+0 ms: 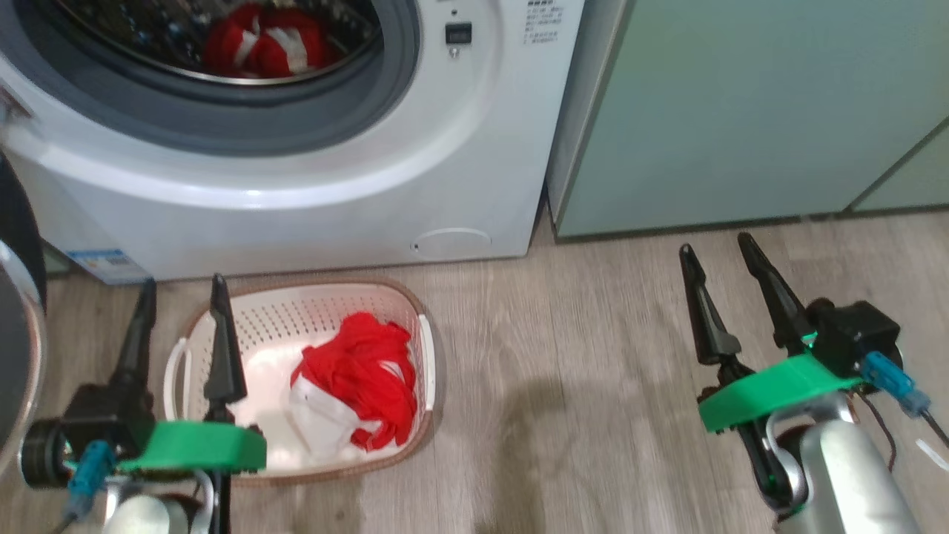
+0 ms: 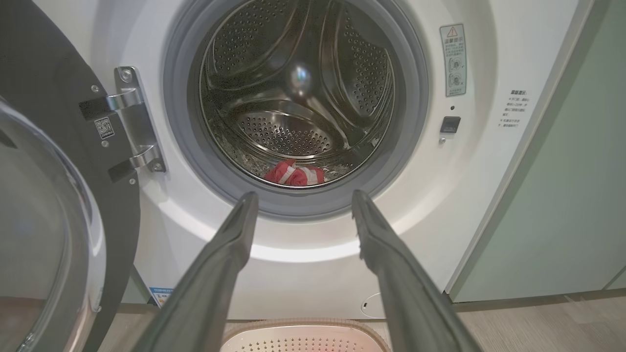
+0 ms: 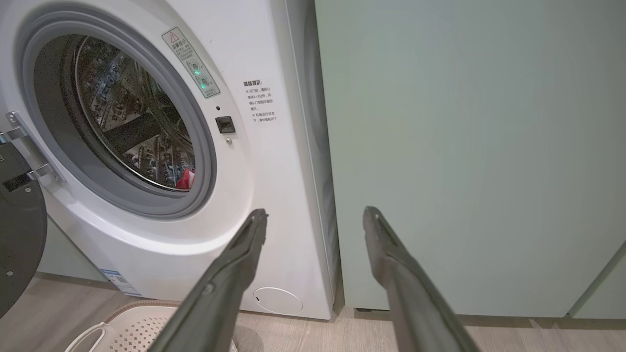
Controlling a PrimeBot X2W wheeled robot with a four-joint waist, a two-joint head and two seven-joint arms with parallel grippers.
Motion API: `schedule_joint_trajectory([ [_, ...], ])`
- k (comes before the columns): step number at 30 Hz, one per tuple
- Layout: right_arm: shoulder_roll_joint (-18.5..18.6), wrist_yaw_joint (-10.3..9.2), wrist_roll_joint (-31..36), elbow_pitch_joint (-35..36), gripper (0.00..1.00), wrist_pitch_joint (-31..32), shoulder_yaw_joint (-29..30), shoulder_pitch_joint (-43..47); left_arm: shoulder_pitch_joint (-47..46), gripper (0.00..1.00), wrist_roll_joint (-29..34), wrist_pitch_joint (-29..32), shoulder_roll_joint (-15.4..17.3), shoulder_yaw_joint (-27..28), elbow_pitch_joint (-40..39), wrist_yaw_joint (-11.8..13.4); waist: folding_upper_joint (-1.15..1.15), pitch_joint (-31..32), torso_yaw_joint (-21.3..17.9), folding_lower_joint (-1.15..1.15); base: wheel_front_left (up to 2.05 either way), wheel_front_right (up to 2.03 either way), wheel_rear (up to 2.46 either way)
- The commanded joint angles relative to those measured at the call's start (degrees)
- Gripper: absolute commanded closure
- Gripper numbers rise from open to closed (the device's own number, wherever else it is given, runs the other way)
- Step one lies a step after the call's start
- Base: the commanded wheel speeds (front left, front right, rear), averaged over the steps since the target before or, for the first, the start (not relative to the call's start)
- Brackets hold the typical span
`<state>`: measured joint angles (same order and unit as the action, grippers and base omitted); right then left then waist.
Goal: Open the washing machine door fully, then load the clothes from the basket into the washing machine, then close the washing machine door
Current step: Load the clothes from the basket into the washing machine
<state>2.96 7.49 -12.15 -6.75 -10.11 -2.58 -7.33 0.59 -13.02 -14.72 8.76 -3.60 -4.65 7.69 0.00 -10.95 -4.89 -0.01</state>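
Observation:
The white washing machine [image 1: 460, 148] stands with its door [image 2: 44, 215] swung wide open to the left on its hinge. One piece of red and white clothes [image 1: 259, 41] lies in the steel drum, visible as clothes [image 2: 294, 175] at the drum's front lip. Another piece of red and white clothes [image 1: 356, 393] lies in the cream basket [image 1: 415, 326] on the floor before the machine. My left gripper [image 1: 182, 289] hovers open over the basket's left side, holding nothing. My right gripper [image 1: 715, 248] is open over the bare floor to the right, facing the cabinet.
Pale green cabinets [image 1: 741, 111] stand right of the machine, close against its side. Wood-look floor [image 1: 563, 386] stretches between the basket and my right arm. The open door's black rim [image 1: 18, 222] juts in at the far left, near my left arm.

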Motion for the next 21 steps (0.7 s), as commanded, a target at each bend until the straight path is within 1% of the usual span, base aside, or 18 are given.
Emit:
schedule_joint_trajectory([
  [1,-0.08,0.0,0.35,2.24,0.0,0.2,-1.05,-0.15,-0.47,0.0,0.59,-0.28,0.15,1.83,-1.59,-0.1,0.0,1.49,0.09,0.01,0.0,0.0,0.0],
  [12,-0.08,0.0,0.88,6.17,0.0,3.35,-0.01,5.08,4.06,0.0,1.23,-0.21,0.41,0.92,-0.06,-0.34,0.0,6.37,0.01,0.01,0.0,0.0,0.0],
  [21,-0.08,0.0,0.52,8.05,0.0,4.63,-0.1,7.03,5.55,0.0,1.0,0.56,0.93,0.26,-0.1,-0.47,0.0,7.85,-0.02,0.01,0.0,0.0,0.0],
])
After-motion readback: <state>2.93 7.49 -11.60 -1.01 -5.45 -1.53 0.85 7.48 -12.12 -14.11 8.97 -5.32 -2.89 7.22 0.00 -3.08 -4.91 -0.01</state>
